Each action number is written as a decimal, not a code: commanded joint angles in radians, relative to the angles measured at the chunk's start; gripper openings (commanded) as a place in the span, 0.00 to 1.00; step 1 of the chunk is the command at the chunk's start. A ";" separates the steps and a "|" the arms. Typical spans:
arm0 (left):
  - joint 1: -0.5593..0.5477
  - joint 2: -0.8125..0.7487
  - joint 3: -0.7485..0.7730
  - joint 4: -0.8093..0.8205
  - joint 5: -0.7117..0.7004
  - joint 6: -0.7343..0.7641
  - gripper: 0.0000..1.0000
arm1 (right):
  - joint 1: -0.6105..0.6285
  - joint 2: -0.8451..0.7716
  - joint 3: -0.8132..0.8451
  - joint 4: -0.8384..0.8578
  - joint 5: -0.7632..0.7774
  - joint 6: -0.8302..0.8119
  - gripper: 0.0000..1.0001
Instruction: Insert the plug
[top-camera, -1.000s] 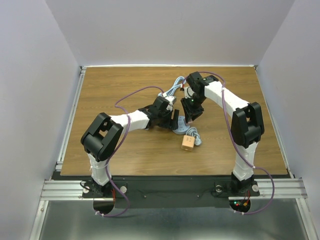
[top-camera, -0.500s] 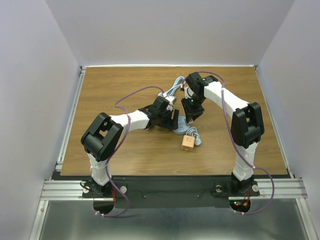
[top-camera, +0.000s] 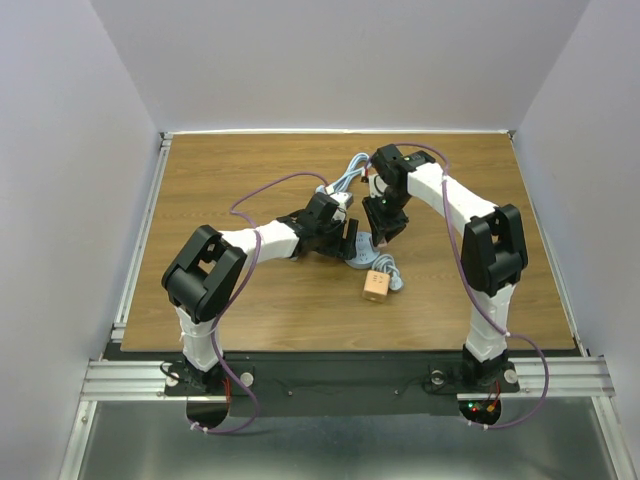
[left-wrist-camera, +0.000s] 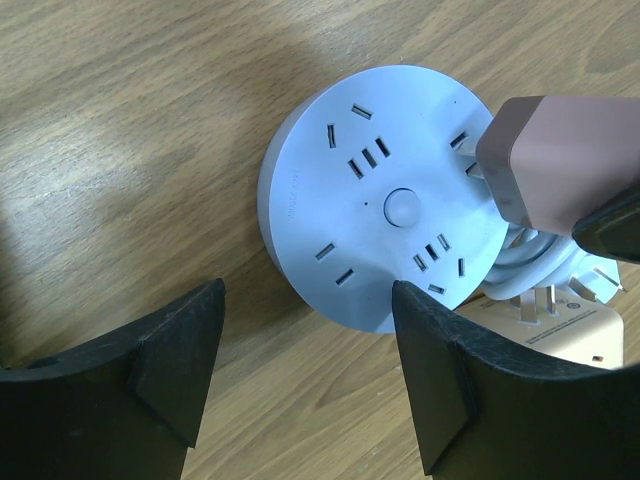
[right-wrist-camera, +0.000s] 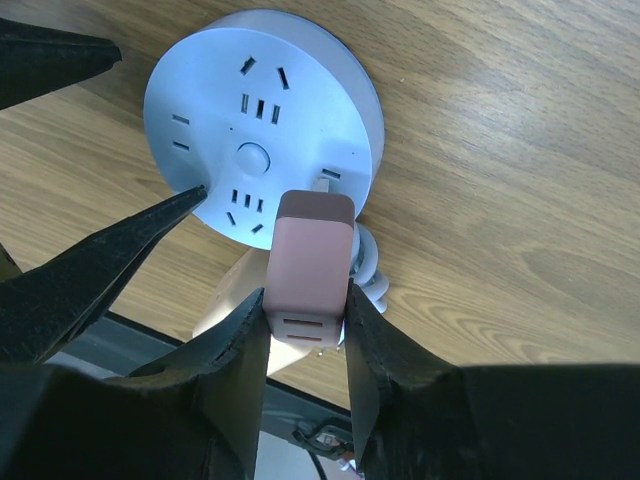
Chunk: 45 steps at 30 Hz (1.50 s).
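Right gripper (right-wrist-camera: 305, 330) is shut on the pink plug (right-wrist-camera: 312, 268), which is held with its prongs at a slot near the rim of the round socket block (right-wrist-camera: 262, 115). Against the overhead view of a second ago, the right wrist is seen to have been nudged only slightly, while the left arm has not been moved. The shift is judged to be a fine alignment, not a push home. Bare metal is visible between plug and block in both wrist views, so the plug is not yet seated. Left gripper (left-wrist-camera: 310, 370) is spread wide beside the block, one fingertip resting on its face near the rim. A beige cube (left-wrist-camera: 560, 325) and a white cable (left-wrist-camera: 525, 255) lie just beyond the block on the table (top-camera: 220, 180).
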 joint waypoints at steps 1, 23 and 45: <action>-0.002 0.006 0.018 -0.029 -0.008 0.033 0.77 | 0.002 0.051 0.015 -0.032 0.068 0.010 0.00; -0.003 -0.012 0.014 -0.008 0.062 0.027 0.70 | 0.002 0.256 0.351 -0.163 0.132 0.076 0.01; -0.003 0.034 0.014 0.000 0.102 0.025 0.53 | 0.002 0.123 0.116 0.001 0.247 0.131 0.01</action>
